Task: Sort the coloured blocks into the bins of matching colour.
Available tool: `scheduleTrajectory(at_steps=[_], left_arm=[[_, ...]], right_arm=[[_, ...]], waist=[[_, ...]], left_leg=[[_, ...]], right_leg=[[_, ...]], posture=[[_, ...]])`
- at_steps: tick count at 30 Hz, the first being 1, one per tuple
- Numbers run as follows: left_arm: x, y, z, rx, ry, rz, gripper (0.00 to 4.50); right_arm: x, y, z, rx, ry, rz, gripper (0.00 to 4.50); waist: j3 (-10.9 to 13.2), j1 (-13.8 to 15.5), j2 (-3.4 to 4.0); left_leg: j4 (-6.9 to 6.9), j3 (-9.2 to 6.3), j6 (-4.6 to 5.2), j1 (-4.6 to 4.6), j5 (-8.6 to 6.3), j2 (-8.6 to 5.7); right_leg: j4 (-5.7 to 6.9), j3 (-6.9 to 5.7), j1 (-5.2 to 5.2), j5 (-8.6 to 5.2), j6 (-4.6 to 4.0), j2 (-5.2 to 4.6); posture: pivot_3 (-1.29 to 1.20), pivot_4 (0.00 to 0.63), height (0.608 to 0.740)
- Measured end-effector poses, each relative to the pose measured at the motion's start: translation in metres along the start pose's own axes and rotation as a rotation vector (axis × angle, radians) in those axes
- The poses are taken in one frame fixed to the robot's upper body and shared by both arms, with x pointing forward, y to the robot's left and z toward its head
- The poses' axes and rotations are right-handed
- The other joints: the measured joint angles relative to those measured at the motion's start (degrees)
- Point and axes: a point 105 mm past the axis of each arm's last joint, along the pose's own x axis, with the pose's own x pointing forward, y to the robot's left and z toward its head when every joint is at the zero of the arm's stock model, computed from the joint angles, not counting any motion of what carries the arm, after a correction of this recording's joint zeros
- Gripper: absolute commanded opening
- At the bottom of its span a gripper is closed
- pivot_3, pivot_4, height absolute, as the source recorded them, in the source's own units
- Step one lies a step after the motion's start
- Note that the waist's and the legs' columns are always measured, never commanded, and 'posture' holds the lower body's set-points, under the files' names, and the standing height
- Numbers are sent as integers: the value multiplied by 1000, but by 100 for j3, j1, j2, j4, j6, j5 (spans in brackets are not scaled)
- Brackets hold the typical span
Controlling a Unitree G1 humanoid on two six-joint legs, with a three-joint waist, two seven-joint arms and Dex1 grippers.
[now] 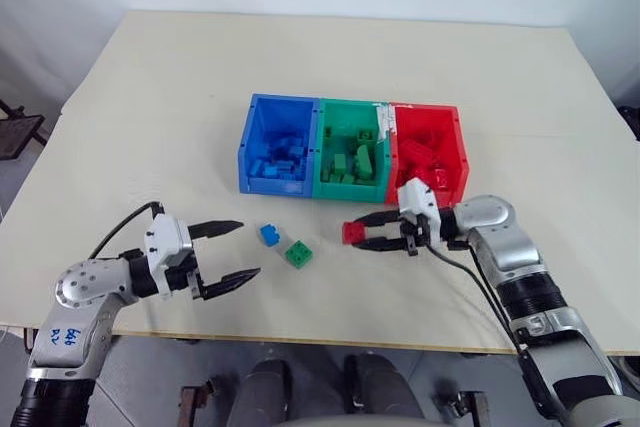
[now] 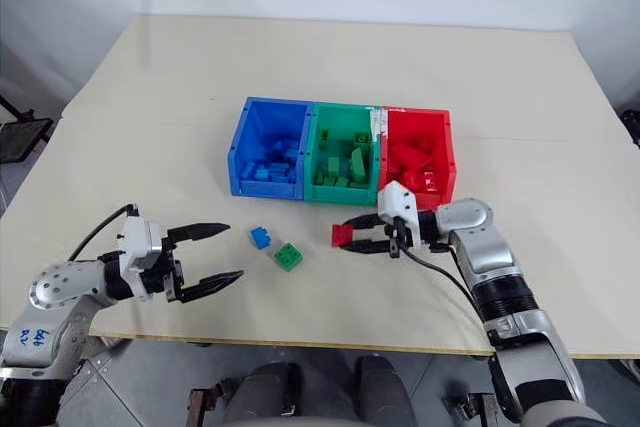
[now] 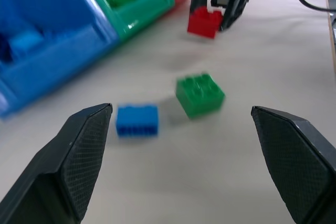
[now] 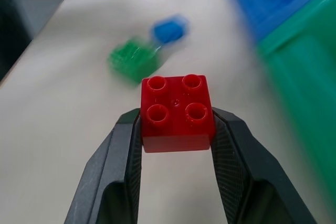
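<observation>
My right gripper [image 1: 362,233] is shut on a red block [image 4: 176,113], holding it just above the table in front of the green bin [image 1: 351,117]. A blue block [image 1: 269,235] and a green block [image 1: 298,254] lie on the table between my two grippers, close together. My left gripper [image 1: 236,251] stands open at the table's near left, its fingers pointing toward those two blocks, nothing between them. The joined bins sit mid-table: blue bin [image 1: 278,111], green in the middle, red bin [image 1: 430,117] on the right, each holding several blocks of its own colour.
The beige table [image 1: 180,97] spreads wide around the bins, with its front edge just below my grippers. A dark stand [image 1: 15,132] stands off the table at the far left. Cables run along both forearms.
</observation>
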Motion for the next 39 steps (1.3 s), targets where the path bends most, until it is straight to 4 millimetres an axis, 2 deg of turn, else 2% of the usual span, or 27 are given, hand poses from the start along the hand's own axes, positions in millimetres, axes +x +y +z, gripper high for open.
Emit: scheduleTrajectory(at_steps=[6,8,10,13,14,19,20,23,25,28,31,35,39], left_arm=[[24,1,20,-29,-88,-34,4500],[30,-1,23,-43,-98,-46,4500],[32,-1,23,-51,-95,-51,4500],[36,1,28,-48,-120,-44,4500],[37,2,31,-42,-129,-43,4500],[40,1,37,-31,-161,-29,4500],[40,1,37,-31,-160,-24,4500],[34,0,32,-36,-151,1,4500],[22,3,24,-27,-123,43,4500],[3,8,14,-7,-68,94,4500],[-22,12,-3,-16,6,125,4500],[-43,15,-16,-7,73,112,4500],[-62,23,-25,12,136,104,4500]], right_arm=[[-39,-53,52,-64,-110,-334,1453],[-54,-69,56,-83,-95,-423,1453],[-66,-80,49,-60,-68,-501,1453],[-77,-95,34,5,-40,-600,2584],[-79,-97,33,5,-35,-616,2834],[-78,-97,27,9,-9,-606,4483],[-78,-96,27,5,-6,-599,4483],[-83,-87,33,-40,3,-545,4483],[-84,-67,42,-78,-29,-442,4483],[-85,-41,45,-105,-47,-329,4483],[-84,-10,35,-93,-39,-226,4483],[-80,29,21,-50,-38,-123,4483],[-88,55,3,17,-14,-113,4483]], waist=[[0,-19,0],[0,-15,0],[0,-15,0],[0,-17,0],[0,-17,0],[0,-19,1],[0,-16,0],[0,-9,1],[0,1,1],[0,4,1],[0,0,1],[1,8,3],[2,16,4]], left_leg=[[-3,2,-9,1,6,1],[-4,2,-10,3,6,4],[-4,3,-11,2,7,4],[0,9,-12,-1,10,4],[0,9,-12,-1,10,4],[-1,11,-26,-3,17,4],[0,11,-25,-3,17,5],[-3,10,-25,-5,17,4],[-9,6,-24,-6,17,7],[-10,4,-17,-7,12,8],[-11,3,5,-6,0,9],[-14,2,5,-7,0,10],[-16,-7,5,-7,0,8]], right_leg=[[0,-3,0,0,0,2],[2,-6,0,0,0,4],[1,-6,0,0,0,4],[2,-4,-1,0,1,4],[1,-4,-1,0,1,4],[3,-4,-1,1,2,5],[2,-4,-1,1,2,5],[2,-4,-1,1,3,5],[1,-7,0,1,3,6],[-3,-10,3,1,3,5],[-38,-12,10,1,3,3],[-42,-22,11,1,2,-3],[-50,-41,17,0,1,-13]], posture=[[0,150,740],[0,150,740],[0,150,740],[0,150,740],[0,150,740],[0,150,740],[0,150,740],[0,150,740],[0,150,740],[0,150,740],[0,150,740],[0,150,740],[0,150,740]])
